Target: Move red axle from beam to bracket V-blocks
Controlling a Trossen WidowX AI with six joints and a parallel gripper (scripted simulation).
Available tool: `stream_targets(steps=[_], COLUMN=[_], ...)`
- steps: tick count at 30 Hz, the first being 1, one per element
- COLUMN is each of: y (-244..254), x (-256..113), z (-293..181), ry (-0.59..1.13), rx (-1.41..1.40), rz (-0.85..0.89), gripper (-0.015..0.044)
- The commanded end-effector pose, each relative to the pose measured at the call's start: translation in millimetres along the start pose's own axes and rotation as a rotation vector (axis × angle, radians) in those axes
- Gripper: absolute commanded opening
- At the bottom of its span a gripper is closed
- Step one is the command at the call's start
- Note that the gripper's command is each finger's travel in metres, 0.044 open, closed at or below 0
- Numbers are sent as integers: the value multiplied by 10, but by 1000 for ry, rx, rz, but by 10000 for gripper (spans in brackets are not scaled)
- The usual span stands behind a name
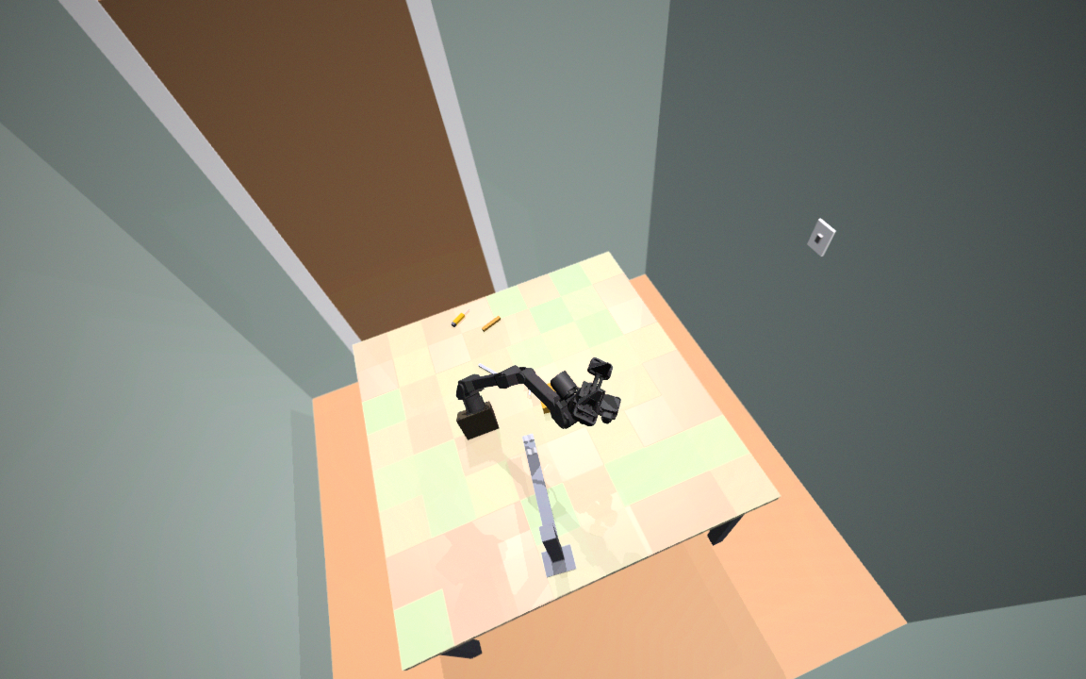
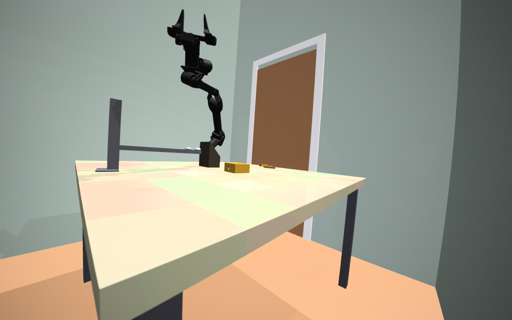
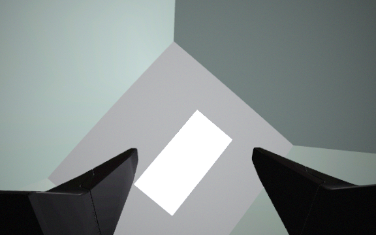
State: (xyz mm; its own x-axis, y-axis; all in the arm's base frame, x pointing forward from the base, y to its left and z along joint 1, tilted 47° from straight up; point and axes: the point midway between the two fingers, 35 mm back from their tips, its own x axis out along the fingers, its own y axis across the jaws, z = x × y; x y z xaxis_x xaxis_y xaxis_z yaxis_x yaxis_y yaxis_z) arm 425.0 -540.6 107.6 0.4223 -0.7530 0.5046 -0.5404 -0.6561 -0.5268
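Taking twelve o'clock as the far side seen from overhead, I see the black arm (image 1: 540, 389) (image 2: 216, 115) standing on its dark base (image 1: 477, 421) (image 2: 209, 155), around ten o'clock from the middle of the patchwork surface (image 1: 673, 472) (image 2: 210, 198). It reaches towards three o'clock and rears high above everything, its pincer (image 1: 605, 388) (image 2: 193, 12) (image 3: 196, 153) aimed up at the ceiling. The two fingers stand wide apart, gripping nothing, and from the wrist a bright ceiling light (image 3: 183, 163) shows between them. A yellow block (image 1: 546, 407) (image 2: 237, 167) with a round hole in its side sits flat on the surface; from overhead the arm partly covers it. I can't make out the red axle from here, so I can't tell whether it is inside that block. The grey bracket (image 1: 542, 498) (image 2: 114, 131) has its post at six o'clock, with a bar running towards twelve and pale V-blocks (image 1: 529, 439) (image 2: 187, 148) on its far end, raised off the surface. Near eleven o'clock lie a yellow-handled tool (image 1: 457, 320) and, just beside it, an orange stick (image 1: 491, 322).
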Motion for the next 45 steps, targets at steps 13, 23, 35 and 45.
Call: stream_targets(steps=[13, 23, 35, 45], y=[-486, -1565, -2599, -3082], x=[79, -526, -2028, -3549], z=[389, 1073, 1178, 608], ry=[-247, -780, -1397, -1848], rx=[122, 370, 602, 687], rz=[-8, 47, 285, 654], gripper=[440, 440, 440, 440])
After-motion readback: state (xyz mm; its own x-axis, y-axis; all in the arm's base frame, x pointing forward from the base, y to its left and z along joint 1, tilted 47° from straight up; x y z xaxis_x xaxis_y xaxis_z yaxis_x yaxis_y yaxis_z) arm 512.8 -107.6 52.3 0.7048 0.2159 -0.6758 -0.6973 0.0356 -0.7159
